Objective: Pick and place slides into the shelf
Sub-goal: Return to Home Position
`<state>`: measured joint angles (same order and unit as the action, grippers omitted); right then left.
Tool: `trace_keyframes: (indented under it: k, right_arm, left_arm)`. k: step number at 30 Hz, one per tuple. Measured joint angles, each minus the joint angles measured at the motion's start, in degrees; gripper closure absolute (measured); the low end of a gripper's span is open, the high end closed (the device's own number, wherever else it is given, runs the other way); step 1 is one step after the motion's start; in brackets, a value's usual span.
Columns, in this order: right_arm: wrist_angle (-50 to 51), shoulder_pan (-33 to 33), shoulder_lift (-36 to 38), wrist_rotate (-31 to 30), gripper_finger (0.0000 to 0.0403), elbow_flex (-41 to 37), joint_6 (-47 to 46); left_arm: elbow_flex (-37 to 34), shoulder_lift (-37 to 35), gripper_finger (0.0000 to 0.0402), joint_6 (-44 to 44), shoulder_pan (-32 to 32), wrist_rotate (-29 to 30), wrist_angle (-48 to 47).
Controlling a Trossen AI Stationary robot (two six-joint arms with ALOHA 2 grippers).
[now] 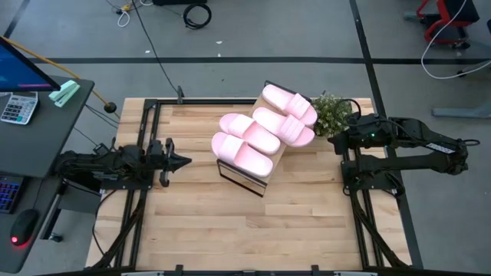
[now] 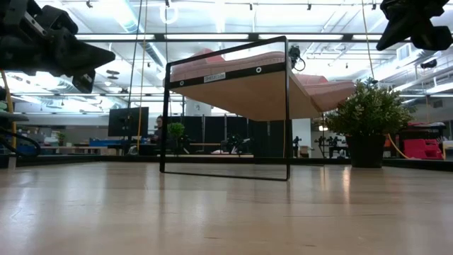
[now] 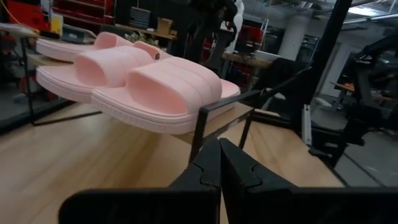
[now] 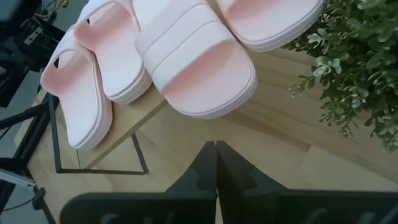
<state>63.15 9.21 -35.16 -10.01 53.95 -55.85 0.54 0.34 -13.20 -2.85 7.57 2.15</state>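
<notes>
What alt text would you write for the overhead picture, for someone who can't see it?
Four pink slides lie on a small shelf at the centre of the table, a potted plant beside it. The left gripper and right gripper, both shut and empty, flank it.

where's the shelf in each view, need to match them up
High view: shelf stands mid-table, set at an angle.
Low view: shelf at centre, board seen from underneath.
Left wrist view: shelf close ahead, black frame corner under the slides.
Right wrist view: shelf shows as a board edge and wire frame below the slides.
Shared landmark: the pale pink slides on its top.
</notes>
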Motion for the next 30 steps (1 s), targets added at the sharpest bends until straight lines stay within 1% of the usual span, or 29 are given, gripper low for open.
trace_keyframes:
  k: [6,10,18,21,24,28,30]
  right_arm:
    - [-0.4,0.0,0.43,0.01,0.0403,0.0,2.6]
    - [-0.65,-0.01,1.9,0.07,0.0402,0.0,5.64]
    - [-2.84,0.0,9.72,-0.97,0.0403,-0.04,10.98]
    - [-7.0,-0.02,13.2,-2.45,0.0403,-2.19,13.08]
    - [-15.66,0.0,16.94,-3.1,0.0403,-8.16,14.24]
    - [-30.25,-0.02,20.49,0.59,0.0403,-17.77,14.37]
    - [-36.73,-0.02,21.37,1.18,0.0403,-21.24,14.78]
  left_arm:
    - [0.0,0.02,0.0399,-4.6,0.0,-0.36,-0.33]
    - [-0.02,0.02,0.039,-7.12,-0.01,-0.35,-0.44]
    - [-0.11,0.02,0.037,-7.35,0.0,-0.32,0.53]
    - [-0.11,0.02,0.0368,-6.91,0.0,-0.32,0.55]
    - [-0.12,0.02,0.0372,-7.14,0.0,-0.3,0.64]
    - [-0.13,0.02,0.0379,-7.14,0.0,-0.3,0.7]
    - [-0.13,0.02,0.0382,-7.16,0.0,-0.3,0.74]
